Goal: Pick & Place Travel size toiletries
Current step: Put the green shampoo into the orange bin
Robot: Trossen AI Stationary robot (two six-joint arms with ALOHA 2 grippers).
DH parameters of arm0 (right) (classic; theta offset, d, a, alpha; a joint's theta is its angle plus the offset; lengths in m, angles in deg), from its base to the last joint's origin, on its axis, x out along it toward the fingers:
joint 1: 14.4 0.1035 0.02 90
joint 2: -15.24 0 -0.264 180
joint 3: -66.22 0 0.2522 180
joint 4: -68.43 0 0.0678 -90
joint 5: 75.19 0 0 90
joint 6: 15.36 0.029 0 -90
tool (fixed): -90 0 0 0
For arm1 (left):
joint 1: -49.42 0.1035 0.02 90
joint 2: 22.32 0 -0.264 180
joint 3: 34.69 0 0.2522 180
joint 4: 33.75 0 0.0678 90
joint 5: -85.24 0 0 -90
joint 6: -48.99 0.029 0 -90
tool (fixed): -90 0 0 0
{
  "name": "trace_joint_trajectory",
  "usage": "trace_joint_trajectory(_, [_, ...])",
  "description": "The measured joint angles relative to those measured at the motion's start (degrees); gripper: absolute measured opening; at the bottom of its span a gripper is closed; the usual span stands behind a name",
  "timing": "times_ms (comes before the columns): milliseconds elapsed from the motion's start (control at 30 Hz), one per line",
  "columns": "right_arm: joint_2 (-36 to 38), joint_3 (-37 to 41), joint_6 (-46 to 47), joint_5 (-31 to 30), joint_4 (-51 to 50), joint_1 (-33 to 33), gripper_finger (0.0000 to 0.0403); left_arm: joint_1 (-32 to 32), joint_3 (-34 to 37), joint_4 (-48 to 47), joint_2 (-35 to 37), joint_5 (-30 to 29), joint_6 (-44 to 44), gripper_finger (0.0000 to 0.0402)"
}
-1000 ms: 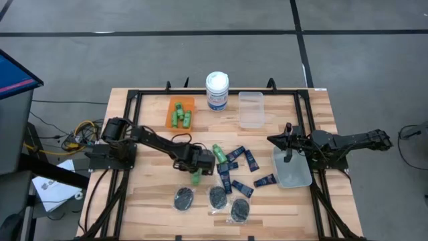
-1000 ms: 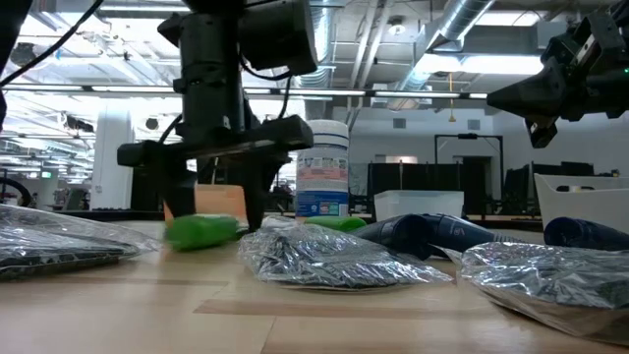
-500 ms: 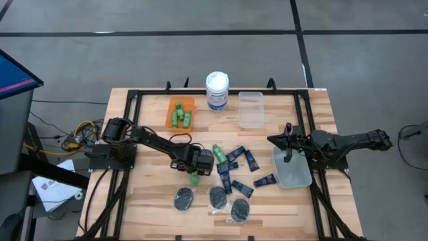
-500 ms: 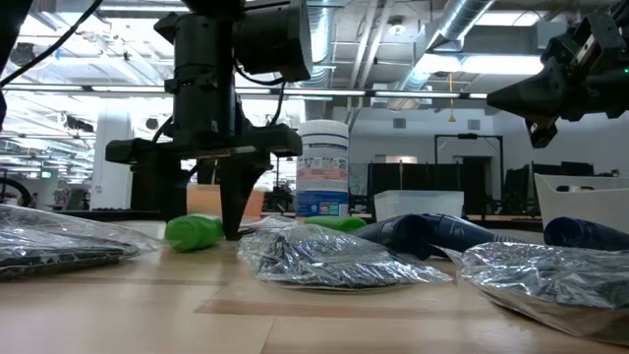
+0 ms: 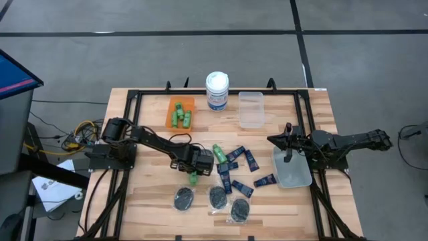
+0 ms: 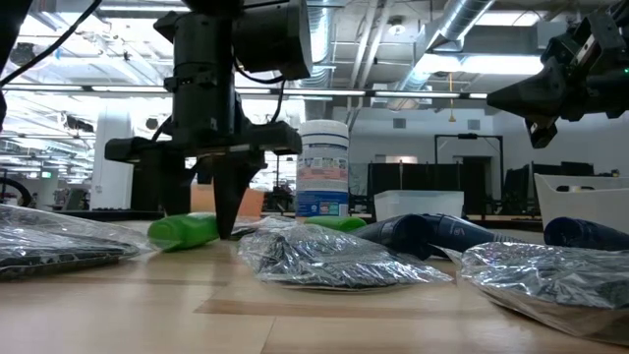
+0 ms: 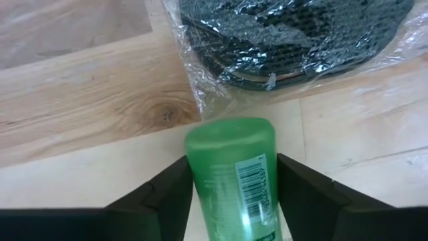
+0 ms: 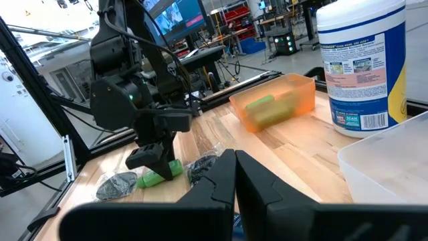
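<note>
My left gripper [image 5: 194, 173] stands near the table's middle, shut on a bright green bottle [image 7: 233, 167], which also shows in the low view [image 6: 183, 230]. A second green bottle [image 5: 218, 151] and several navy tubes [image 5: 239, 171] lie loose to its right. Three black discs in clear packets [image 5: 218, 197] lie flat toward the near edge. More green bottles lie in the orange bin [image 5: 180, 112]. My right gripper [image 5: 288, 142] is shut and hovers over a clear tray [image 5: 294, 171] on the right; its closed fingers show in its wrist view [image 8: 234, 175]. My left gripper pinches the green bottle's body [image 7: 204, 181] between its two fingers [image 7: 168, 195], coming from above and pointing down, with the fingers across the bottle's length. The bottle lies about level at table height [image 6: 183, 230]; whether it still touches the wood, I cannot tell.
A large white canister with a blue label [image 5: 217, 90] and a clear bin [image 5: 251, 108] stand at the far edge. A black frame [image 5: 134, 97] runs round the table. Bare wood lies left of the discs, near the front-left corner [image 5: 147, 201].
The left gripper's fingers, spread wide on either side of the green bottle a second ago, have shut on it. The bottle has since shifted a little toward the table's left. The right arm has kept still.
</note>
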Motion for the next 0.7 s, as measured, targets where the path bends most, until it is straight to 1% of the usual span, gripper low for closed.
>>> trace_joint_trajectory(367, [0.0,0.0,0.0,0.0,0.0,0.0,0.0,0.07,-0.02,0.17,0.49,0.15,0.02,0.0185])
trace_joint_trajectory(467, [0.0,-0.02,-0.02,0.0,0.0,0.0,0.0,0.27,0.0,0.01,1.59,-0.04,0.36,0.0185])
trace_joint_trajectory(567, [0.0,-0.01,0.0,0.0,0.0,0.0,0.0,0.6,0.0,-0.87,3.6,-1.54,0.5,0.0184])
trace_joint_trajectory(700, [0.0,-0.02,0.0,0.0,0.0,0.0,0.0,1.95,0.0,-2.59,7.7,-5.25,0.83,0.0184])
